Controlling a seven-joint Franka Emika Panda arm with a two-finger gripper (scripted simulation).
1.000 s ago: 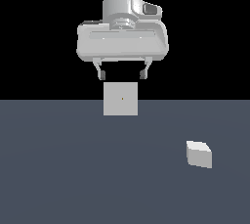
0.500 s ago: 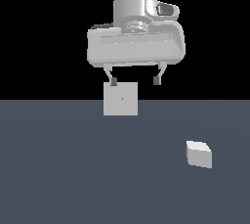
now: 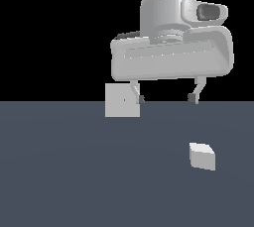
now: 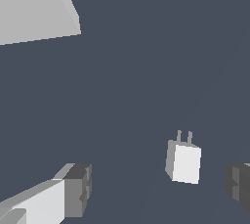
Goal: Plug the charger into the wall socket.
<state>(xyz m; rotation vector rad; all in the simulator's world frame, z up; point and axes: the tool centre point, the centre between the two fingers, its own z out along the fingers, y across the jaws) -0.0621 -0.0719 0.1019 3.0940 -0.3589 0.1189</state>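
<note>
Task barely begun, by the look of things: nothing grasped, nothing plugged. Nearest in the exterior view, charger (image 3: pixel 202 156) lying loose on the dark grey floor (image 3: pixel 74 181), toward the exterior view's right, untouched and well apart from the socket. In the wrist view, charger (image 4: pixel 184 162) seen lying with two short prongs (image 4: pixel 184 137) sticking out from one end; prongs not visible in the exterior view. Above and beyond it, gripper (image 3: pixel 165 98) hanging empty, jaws spread wide, dark fingertips (image 3: pixel 192 99) clear of the floor and touching nothing; wrist view agrees, with one finger (image 4: pixel 75 190) on one side and the other at the frame edge, charger between them but below, no contact. Farthest back, wall socket (image 3: pixel 122 100) standing upright, small dark dot at its centre, partly overlapped in the picture by one finger; actual gap between them not possible to tell. Left to do, as judged: descend over charger, close on its body, lift, turn prongs toward the panel, carry across and push home at the centre dot. Prong alignment with socket likely the fussy part.
</note>
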